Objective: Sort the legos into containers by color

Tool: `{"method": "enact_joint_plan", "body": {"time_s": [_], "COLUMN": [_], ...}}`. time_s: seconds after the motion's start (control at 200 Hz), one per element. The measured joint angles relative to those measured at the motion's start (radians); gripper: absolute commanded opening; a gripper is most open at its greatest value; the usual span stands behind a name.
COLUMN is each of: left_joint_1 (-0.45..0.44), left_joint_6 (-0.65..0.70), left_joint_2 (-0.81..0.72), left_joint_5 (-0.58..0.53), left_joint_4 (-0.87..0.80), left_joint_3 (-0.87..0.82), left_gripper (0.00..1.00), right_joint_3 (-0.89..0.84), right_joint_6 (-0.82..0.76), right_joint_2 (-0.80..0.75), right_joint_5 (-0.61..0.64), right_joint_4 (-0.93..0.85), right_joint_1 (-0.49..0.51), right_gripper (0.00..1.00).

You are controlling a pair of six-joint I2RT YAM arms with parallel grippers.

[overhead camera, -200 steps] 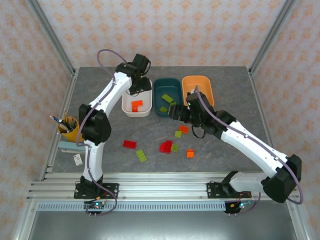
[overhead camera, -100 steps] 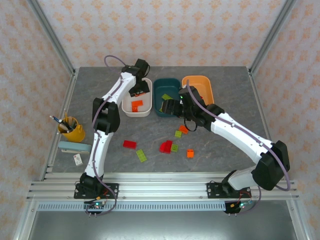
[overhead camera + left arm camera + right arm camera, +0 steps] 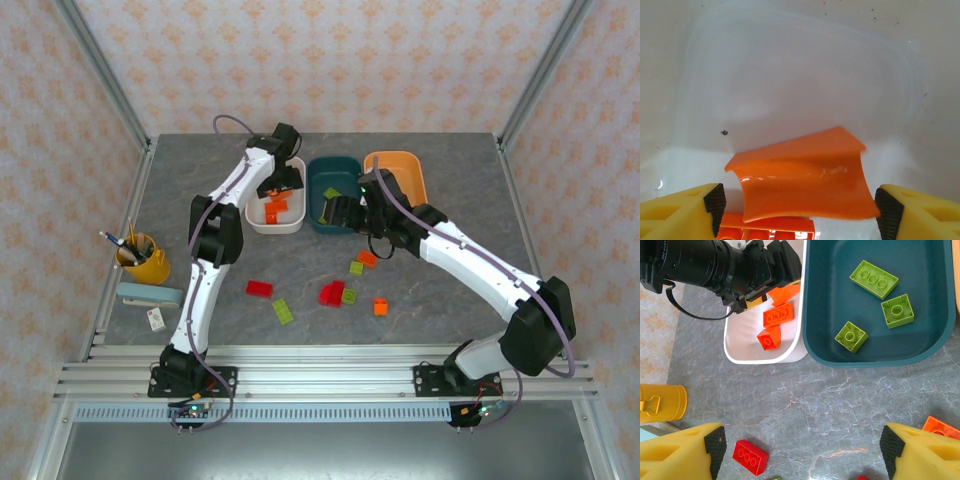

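Top view, left gripper (image 3: 281, 188): I am reaching it down into the white bin (image 3: 262, 224), over the orange bricks (image 3: 275, 206) lying there
Top view, right gripper (image 3: 336, 212): I am hovering it over the near rim of the teal bin (image 3: 322, 172); I cannot tell its opening from here
Top view, orange bin (image 3: 412, 168): it is standing just right of the teal bin, closing the row of three
Top view, loose bricks (image 3: 331, 293): red, orange and green ones are lying scattered on the table (image 3: 470, 170), between the bins and my bases
Left wrist, left gripper (image 3: 801, 207): I am holding the fingers (image 3: 670, 212) spread wide; a blurred orange piece (image 3: 802, 175) is showing between the pads, not visibly clamped, above the white bin floor
Right wrist, right gripper (image 3: 800, 452): I am keeping the fingers wide apart, gripping nothing, over bare table
Right wrist, green bricks (image 3: 874, 279): three are lying in the teal bin
Right wrist, white bin: two orange bricks are lying on its floor, the orange piece sitting just past the left gripper's tips
Right wrist, red brick (image 3: 750, 456): it is lying on the table, near my left finger
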Motion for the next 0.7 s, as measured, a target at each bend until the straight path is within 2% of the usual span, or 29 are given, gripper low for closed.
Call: {"method": "enact_joint_plan", "body": {"time_s": [0.185, 0.32, 0.45, 0.701], "left_joint_1": [-0.003, -0.012, -0.031, -0.062], "left_joint_6": [0.0, -0.015, -0.066, -0.179], "left_joint_2": [-0.029, -0.159, -0.407, -0.975], "left_joint_5": [-0.008, -0.029, -0.046, -0.088], "left_joint_4": [0.0, 0.008, 0.05, 0.105], "left_joint_3": [-0.014, -0.103, -0.305, -0.827], "left_gripper": [0.84, 0.84, 0.84, 0.84], "right_joint_3": [0.002, 0.019, 0.067, 0.101], "right_joint_6": [-0.018, -0.068, -0.149, -0.245], "right_joint_2": [0.0, 0.003, 0.026, 0.145], "right_joint_5": [-0.002, -0.002, 0.01, 0.017], "right_joint_4": [-0.017, -0.067, -0.127, -0.215], "right_joint_1": [0.0, 0.005, 0.063, 0.27], "right_gripper": [0.81, 0.8, 0.78, 0.74]}}
